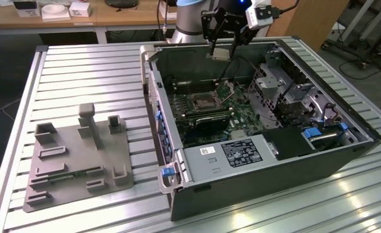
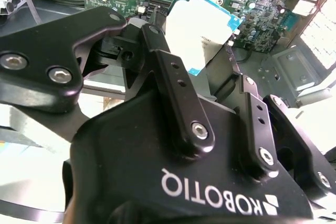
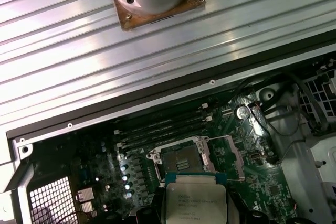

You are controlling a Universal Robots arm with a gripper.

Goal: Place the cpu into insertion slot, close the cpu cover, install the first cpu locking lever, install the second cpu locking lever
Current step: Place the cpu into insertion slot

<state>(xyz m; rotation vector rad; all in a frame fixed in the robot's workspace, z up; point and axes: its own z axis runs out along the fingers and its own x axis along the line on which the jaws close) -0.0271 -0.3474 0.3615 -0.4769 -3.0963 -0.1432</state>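
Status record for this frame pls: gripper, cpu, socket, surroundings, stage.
gripper: gripper shut on the cpu, above the open computer case
cpu: the cpu held in the air, pale metal top visible, not seated
socket: the insertion slot bare, nothing over its dark centre
surroundings: grey fixture on the slatted table, to the exterior view's left of the case
stage: cpu not yet placed

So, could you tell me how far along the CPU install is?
Nothing looks done yet: the slot sits empty, and the cover looks open beside it. In hand: the gripper holds the cpu above the open case. Left: seating the cpu, closing the cover, both levers.
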